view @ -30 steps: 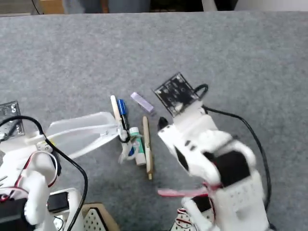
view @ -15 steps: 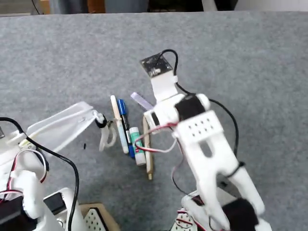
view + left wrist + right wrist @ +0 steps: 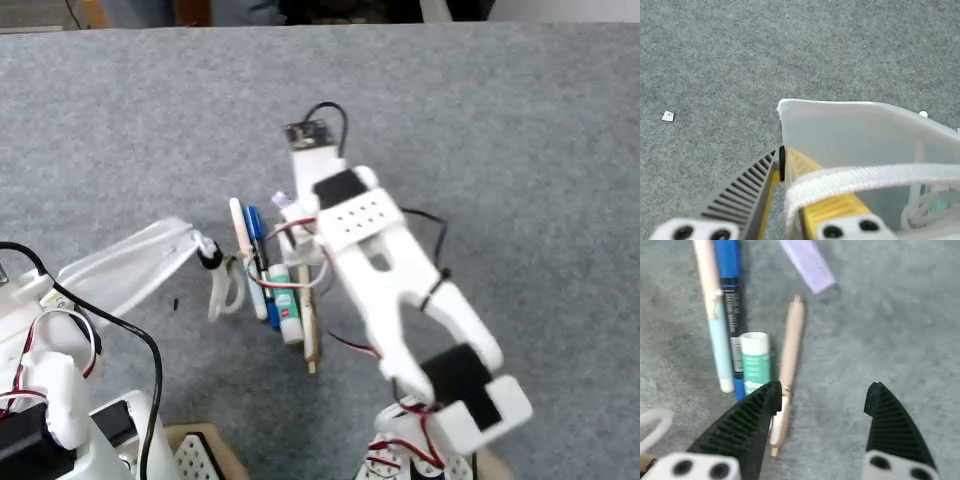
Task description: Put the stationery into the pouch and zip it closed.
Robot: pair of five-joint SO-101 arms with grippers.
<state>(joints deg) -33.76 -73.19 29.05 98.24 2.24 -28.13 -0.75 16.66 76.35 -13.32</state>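
R gripper (image 3: 824,390): fingers spread wide, nothing held.
tan pen (image 3: 790,350): flat on mat, just beside one fingertip.
glue stick (image 3: 755,362): next out from that fingertip, alongside tan pen.
blue pen (image 3: 729,290), cream pen (image 3: 715,320): side by side past glue stick.
purple eraser (image 3: 807,262): farthest ahead of fingers, apart from pens.
L gripper (image 3: 782,162): fingers closed on edge of pouch (image 3: 850,135); rest of pouch extends ahead of fingers.

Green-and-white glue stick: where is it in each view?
High view: green-and-white glue stick between the blue pen and tan pen.
Left wrist view: probably the teal blur behind the translucent mesh pouch.
Right wrist view: beside one finger of the open right gripper.
Shared landmark: the pouch's white loop.
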